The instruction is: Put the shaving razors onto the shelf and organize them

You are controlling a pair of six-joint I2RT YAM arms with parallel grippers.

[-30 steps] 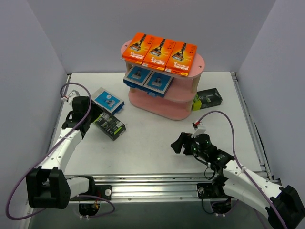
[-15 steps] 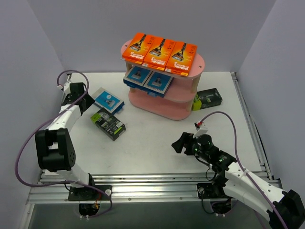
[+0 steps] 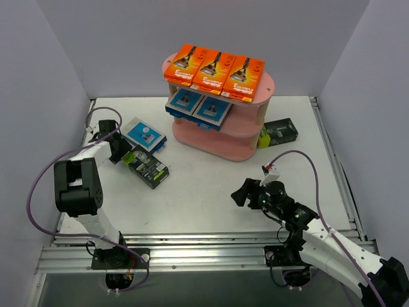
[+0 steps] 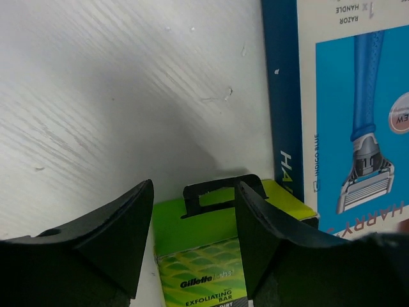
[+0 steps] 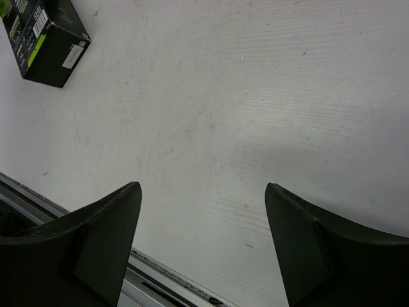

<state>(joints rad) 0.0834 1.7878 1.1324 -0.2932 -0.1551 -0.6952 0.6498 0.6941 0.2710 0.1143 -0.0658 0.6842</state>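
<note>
The pink shelf (image 3: 220, 146) stands at the back centre, with three orange razor packs (image 3: 215, 70) on its top board and two blue-and-white packs (image 3: 199, 107) on the middle board. Left of it, a blue-and-white pack (image 3: 144, 133) (image 4: 358, 109) and a black-and-lime pack (image 3: 147, 166) (image 4: 198, 256) lie on the table. My left gripper (image 3: 125, 155) (image 4: 195, 185) is open, its fingers (image 4: 121, 236) straddling the tab end of that black-and-lime pack. Another black-and-lime pack (image 3: 277, 132) lies right of the shelf. My right gripper (image 3: 238, 194) (image 5: 202, 187) hangs open over bare table.
Grey walls enclose the table on three sides. A metal rail (image 3: 204, 243) (image 5: 38, 198) runs along the near edge. In the right wrist view a black pack (image 5: 45, 38) lies far off at the upper left.
The left arm's elbow rose and its wrist swung toward the back left, then came back to the black-and-lime pack's end. The right arm barely shifted.
</note>
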